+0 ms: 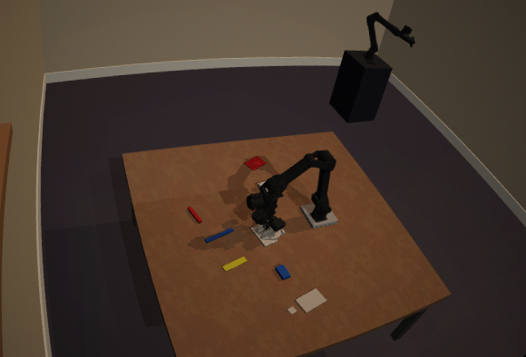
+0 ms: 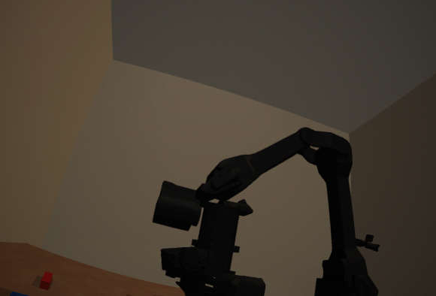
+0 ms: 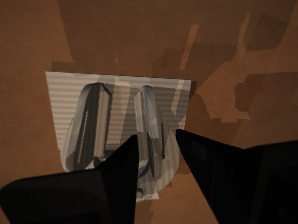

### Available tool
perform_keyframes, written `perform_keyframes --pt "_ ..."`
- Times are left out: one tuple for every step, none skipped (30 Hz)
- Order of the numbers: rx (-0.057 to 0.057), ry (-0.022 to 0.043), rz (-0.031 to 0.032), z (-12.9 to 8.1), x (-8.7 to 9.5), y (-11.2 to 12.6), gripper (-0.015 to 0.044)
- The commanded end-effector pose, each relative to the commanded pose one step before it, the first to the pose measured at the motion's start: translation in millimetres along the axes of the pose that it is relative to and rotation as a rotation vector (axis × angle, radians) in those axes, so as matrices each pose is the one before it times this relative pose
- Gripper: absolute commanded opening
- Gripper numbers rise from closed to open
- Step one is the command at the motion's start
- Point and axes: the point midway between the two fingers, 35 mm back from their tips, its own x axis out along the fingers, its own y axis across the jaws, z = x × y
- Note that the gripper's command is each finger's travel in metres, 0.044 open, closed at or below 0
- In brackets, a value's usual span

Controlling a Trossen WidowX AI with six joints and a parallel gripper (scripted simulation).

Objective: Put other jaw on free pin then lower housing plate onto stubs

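A ribbed pale base plate (image 3: 59, 97) (image 1: 265, 242) lies under my gripper. Two grey jaws stand side by side over it: the left jaw (image 3: 91, 127) and the right jaw (image 3: 150, 127), with a gap between them. My gripper (image 3: 156, 136) is shut on the right jaw, one fingertip on each side of it in the wrist view. The jaws' lower ends come near each other low in that view, partly behind the left finger. The pins, the gear teeth and the jaw's exact height are not clear. I cannot tell which pale plate is the housing plate.
In the top view, a pale plate (image 1: 311, 300) and small pale square (image 1: 291, 310) lie near the front edge. A blue block (image 1: 283, 272), yellow bar (image 1: 235, 264), blue bar (image 1: 219, 235), red bar (image 1: 195, 215) and red square (image 1: 255, 163) lie around the arm.
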Motion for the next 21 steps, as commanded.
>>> perform_keyframes --pt "-0.0030 0.00050 -0.00229 0.82 0.68 -0.20 0.0134" --pt "0.0000 -0.00001 0.00000 0.16 0.27 0.02 0.0134" --pt "0.0000 0.00000 0.00000 0.05 0.09 0.01 0.0134" --pt "0.0000 0.00000 0.00000 0.00 0.00 0.00 0.0134" --pt "0.0000 0.00000 0.00000 0.00 0.00 0.00 0.0134" --pt "0.0000 0.00000 0.00000 0.00 0.00 0.00 0.0134" --pt "0.0000 0.00000 0.00000 0.00 0.17 0.00 0.0134" --pt "0.0000 0.00000 0.00000 0.00 0.52 0.00 0.0134" --pt "0.0000 0.00000 0.00000 0.00 0.78 0.00 0.0134" --pt "0.0000 0.00000 0.00000 0.00 0.52 0.00 0.0134" --pt "0.0000 0.00000 0.00000 0.00 0.17 0.00 0.0134" --pt "0.0000 0.00000 0.00000 0.00 0.00 0.00 0.0134" --pt "0.0000 0.00000 0.00000 0.00 0.00 0.00 0.0134" --pt "0.0000 0.00000 0.00000 0.00 0.00 0.00 0.0134" --pt "0.0000 0.00000 0.00000 0.00 0.00 0.00 0.0134" --pt "0.0000 0.00000 0.00000 0.00 0.00 0.00 0.0134" --pt "0.0000 0.00000 0.00000 0.00 0.17 0.00 0.0134" --pt "0.0000 0.00000 0.00000 0.00 0.52 0.00 0.0134" --pt "0.0000 0.00000 0.00000 0.00 0.78 0.00 0.0134" --pt "0.0000 0.00000 0.00000 0.00 0.52 0.00 0.0134" --pt "0.0000 0.00000 0.00000 0.00 0.17 0.00 0.0134"
